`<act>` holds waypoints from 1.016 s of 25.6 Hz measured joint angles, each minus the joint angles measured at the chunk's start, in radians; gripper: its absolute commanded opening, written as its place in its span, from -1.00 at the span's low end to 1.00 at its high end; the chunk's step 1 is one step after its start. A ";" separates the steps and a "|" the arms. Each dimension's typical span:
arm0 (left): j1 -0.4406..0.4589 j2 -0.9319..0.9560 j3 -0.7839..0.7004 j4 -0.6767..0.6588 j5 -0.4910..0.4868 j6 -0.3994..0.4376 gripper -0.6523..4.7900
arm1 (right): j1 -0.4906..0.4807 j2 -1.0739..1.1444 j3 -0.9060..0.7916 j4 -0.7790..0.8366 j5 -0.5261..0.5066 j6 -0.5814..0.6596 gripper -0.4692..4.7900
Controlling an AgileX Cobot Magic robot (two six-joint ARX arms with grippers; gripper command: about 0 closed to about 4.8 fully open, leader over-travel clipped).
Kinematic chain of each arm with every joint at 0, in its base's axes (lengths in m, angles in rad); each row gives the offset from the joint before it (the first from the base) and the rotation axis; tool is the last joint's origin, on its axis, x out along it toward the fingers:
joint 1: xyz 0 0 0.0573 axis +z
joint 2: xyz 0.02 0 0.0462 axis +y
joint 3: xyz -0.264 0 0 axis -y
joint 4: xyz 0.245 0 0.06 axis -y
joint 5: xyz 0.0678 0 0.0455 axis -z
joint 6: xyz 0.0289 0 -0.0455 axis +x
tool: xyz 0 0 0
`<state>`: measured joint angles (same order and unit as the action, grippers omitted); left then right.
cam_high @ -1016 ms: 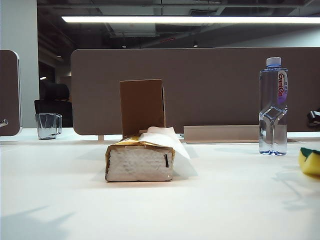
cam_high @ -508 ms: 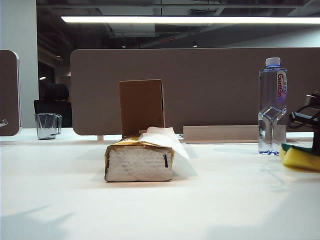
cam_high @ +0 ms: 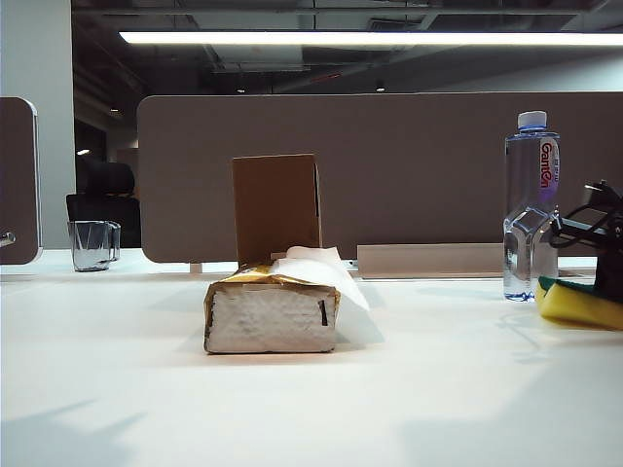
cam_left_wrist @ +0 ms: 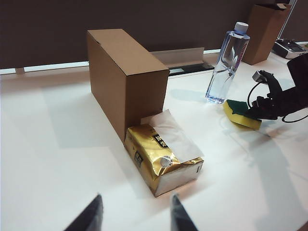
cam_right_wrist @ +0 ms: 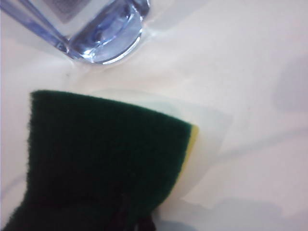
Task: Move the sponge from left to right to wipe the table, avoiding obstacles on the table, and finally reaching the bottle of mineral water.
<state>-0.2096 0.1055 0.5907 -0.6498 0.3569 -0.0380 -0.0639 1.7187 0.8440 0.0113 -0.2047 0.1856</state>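
Note:
The yellow sponge (cam_high: pixel 572 305) with its dark green layer (cam_right_wrist: pixel 106 154) on top lies on the white table (cam_high: pixel 438 389), just right of the bottle of mineral water (cam_high: pixel 531 214). My right gripper (cam_high: pixel 605 277) is shut on the sponge's far end; in the left wrist view that gripper (cam_left_wrist: pixel 256 110) shows dark beside the bottle (cam_left_wrist: pixel 226 65). The bottle's clear base (cam_right_wrist: pixel 103 33) stands a short gap from the sponge. The gold tissue pack (cam_high: pixel 273 316) and the upright brown box (cam_high: pixel 277 209) stand mid-table. My left gripper (cam_left_wrist: pixel 136 199) hangs open over bare table near the tissue pack (cam_left_wrist: pixel 163 156).
A clear glass mug (cam_high: pixel 93 244) stands at the far left back. A brown divider panel (cam_high: pixel 389 165) runs behind the table. A second cardboard box (cam_left_wrist: pixel 267 29) and a dark device (cam_left_wrist: pixel 288 47) sit beyond the bottle.
My right gripper has come in from the right edge, carrying the sponge leftward until it lies close to the bottle. The left gripper has stayed still.

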 measured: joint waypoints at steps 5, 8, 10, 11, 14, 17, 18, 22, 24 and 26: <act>0.000 0.000 0.000 0.000 0.000 0.000 -0.10 | 0.000 0.000 0.002 -0.001 0.000 -0.001 -0.37; 0.000 0.000 0.000 0.000 0.000 0.000 -0.10 | -0.001 0.000 0.008 0.003 -0.001 -0.001 -0.36; 0.000 0.000 0.000 0.000 0.000 0.000 -0.10 | -0.001 0.001 0.010 -0.002 -0.001 -0.001 -0.35; 0.000 0.000 0.000 0.000 0.000 0.000 -0.10 | -0.001 0.001 0.010 -0.002 -0.002 -0.001 -0.31; 0.000 0.000 0.000 0.000 0.000 0.000 -0.10 | -0.001 0.001 0.010 -0.005 -0.009 -0.001 -0.25; 0.000 0.000 0.000 0.000 0.000 0.000 -0.10 | -0.001 -0.009 0.010 -0.018 -0.011 0.000 -0.25; 0.000 0.000 0.000 0.000 0.000 0.000 -0.10 | -0.001 -0.014 0.009 -0.027 -0.010 0.000 -0.25; 0.000 0.000 0.000 0.000 0.000 0.000 -0.10 | 0.000 -0.056 -0.001 -0.093 -0.006 0.001 -0.25; 0.000 0.000 0.000 0.000 0.000 0.000 -0.10 | 0.000 -0.082 -0.005 -0.128 -0.005 0.001 -0.25; 0.000 0.000 0.000 0.000 0.001 0.000 -0.10 | 0.000 -0.106 -0.006 -0.152 -0.001 0.000 -0.25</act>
<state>-0.2096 0.1055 0.5907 -0.6498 0.3576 -0.0383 -0.0643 1.6131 0.8383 -0.1410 -0.2058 0.1860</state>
